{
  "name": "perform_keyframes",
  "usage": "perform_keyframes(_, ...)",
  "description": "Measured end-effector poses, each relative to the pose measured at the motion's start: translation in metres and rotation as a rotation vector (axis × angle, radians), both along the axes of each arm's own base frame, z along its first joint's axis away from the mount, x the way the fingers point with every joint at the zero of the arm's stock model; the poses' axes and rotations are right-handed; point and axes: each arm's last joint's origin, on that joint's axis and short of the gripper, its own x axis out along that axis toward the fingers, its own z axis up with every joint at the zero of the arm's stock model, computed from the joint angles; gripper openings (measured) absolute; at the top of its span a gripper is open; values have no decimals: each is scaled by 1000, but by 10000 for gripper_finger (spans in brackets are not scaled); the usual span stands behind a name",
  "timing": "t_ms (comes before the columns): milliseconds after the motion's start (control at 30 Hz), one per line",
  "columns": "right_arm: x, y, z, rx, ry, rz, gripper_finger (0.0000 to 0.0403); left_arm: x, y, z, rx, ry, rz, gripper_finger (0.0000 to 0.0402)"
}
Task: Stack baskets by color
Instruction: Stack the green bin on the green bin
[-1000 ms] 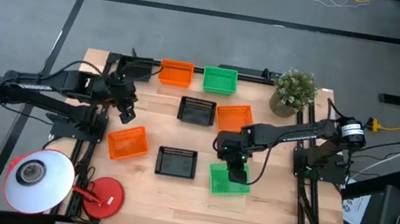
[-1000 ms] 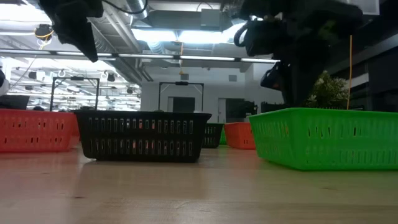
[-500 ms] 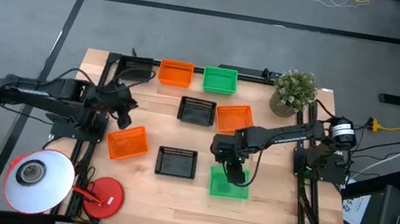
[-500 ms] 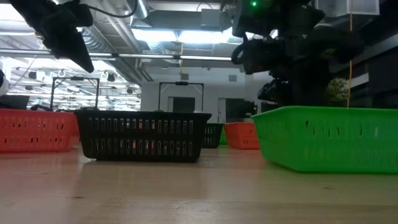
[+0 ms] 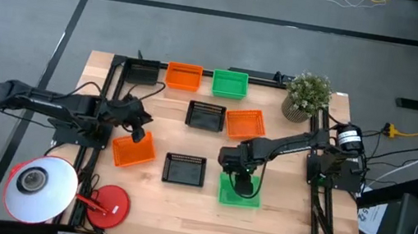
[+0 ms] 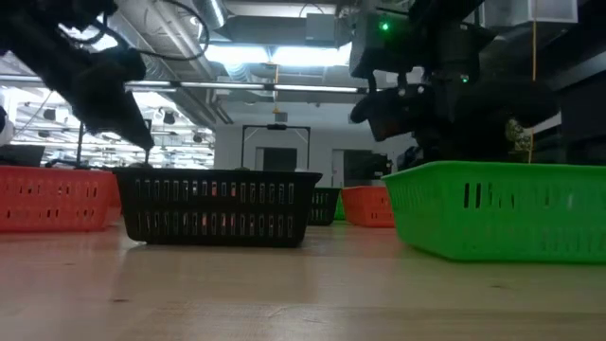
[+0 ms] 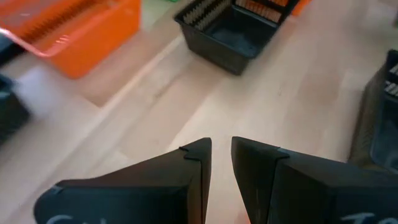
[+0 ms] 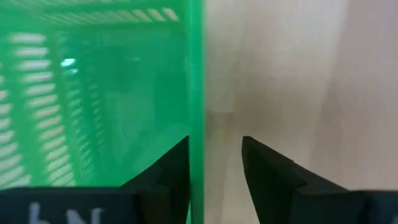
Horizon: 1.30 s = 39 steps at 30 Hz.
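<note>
Green basket [image 8: 93,93] cropped beside right pincer [image 8: 214,165].

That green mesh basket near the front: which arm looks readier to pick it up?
The right. Its end effector is open and straddles a wall of the green plastic mesh basket; the left end effector hovers by an orange mesh basket.
</note>
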Motion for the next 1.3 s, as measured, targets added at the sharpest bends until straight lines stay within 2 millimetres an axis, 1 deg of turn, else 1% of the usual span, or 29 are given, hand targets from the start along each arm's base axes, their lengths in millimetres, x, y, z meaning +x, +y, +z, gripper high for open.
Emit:
perform_keyframes(67,0,-1,-1,-13,13,-37,125,0,-1,-7,-11,-10,-17,55)
perform_keyframes(100,0,-1,-1,-17,16,-51,114,0,-1,-10,-14,-12,-22,55)
perform_keyframes(167,-1,-1,-2,-19,23,-54,78,0,-1,-14,-14,-20,-26,55)
perform_keyframes(233,-1,-1,-2,-20,22,-48,28,0,-1,-15,-9,-33,-30,55)
perform_keyframes(267,-1,-1,-2,-20,22,-41,15,1,-1,-15,0,-35,-38,55)
perform_keyframes(333,-1,-1,2,-23,26,-24,8,1,-1,-15,13,-34,-47,55)
perform_keyframes(433,2,-3,17,-26,40,-10,4,1,-1,-14,30,-37,-58,55)
perform_keyframes(567,11,-6,53,-51,59,37,2,1,-1,-14,29,-36,-57,55)
perform_keyframes(633,17,-9,76,-84,44,63,2,1,-1,-14,29,-36,-57,55)
perform_keyframes(700,22,-14,101,-154,13,83,2,1,-1,-14,29,-36,-57,55)
perform_keyframes(767,28,-23,126,-289,-48,80,1,1,-1,-14,28,-35,-57,55)
perform_keyframes(900,37,-45,177,-659,-199,43,1,1,-1,-14,27,-34,-57,55)
perform_keyframes(967,41,-58,201,-815,-267,7,1,1,-1,-14,27,-35,-56,55)
perform_keyframes(1067,47,-82,235,-967,-383,-71,1,1,-1,-15,37,-28,-63,55)
perform_keyframes(1167,52,-112,264,-1047,-517,-134,0,1,-1,-15,36,-24,-82,55)
perform_keyframes(1300,56,-158,287,-1107,-690,-178,0,1,-1,-15,32,-23,-90,55)
